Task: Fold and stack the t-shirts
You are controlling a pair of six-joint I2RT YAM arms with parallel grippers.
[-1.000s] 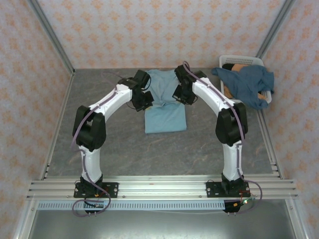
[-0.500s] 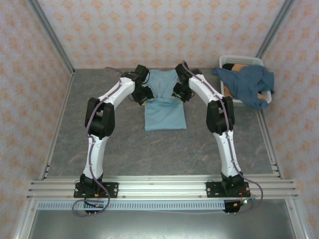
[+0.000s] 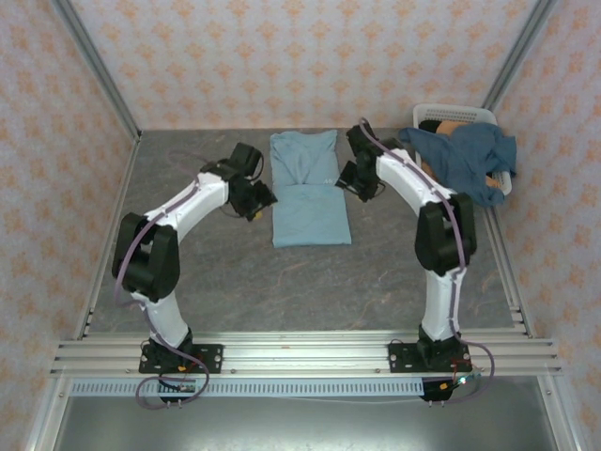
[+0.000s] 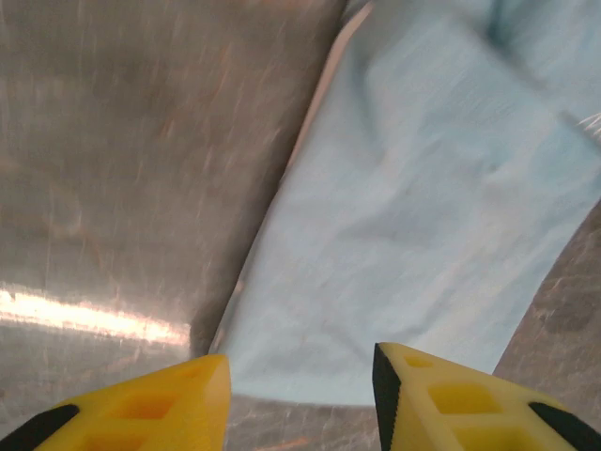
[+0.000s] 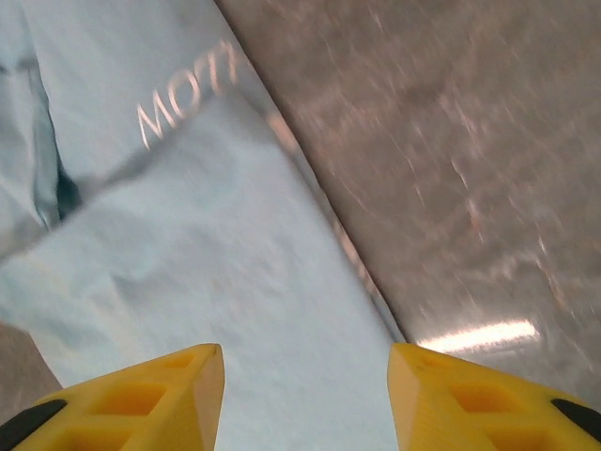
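Soft, likely limp sky-blue shirt, best pinched at near hem corners; left claw and right claw both apart, empty.

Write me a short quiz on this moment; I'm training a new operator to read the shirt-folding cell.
1. True or false: the left pincer grips the light tee.
2. Where does the dark tee lie? A: in the left pincer. B: draped over the basket. C: under the light tee.
3. Fill in: the right pincer is ____ (open or shut).

Key: 1 false, it is open with nothing between its fingers; 2 B; 3 open.
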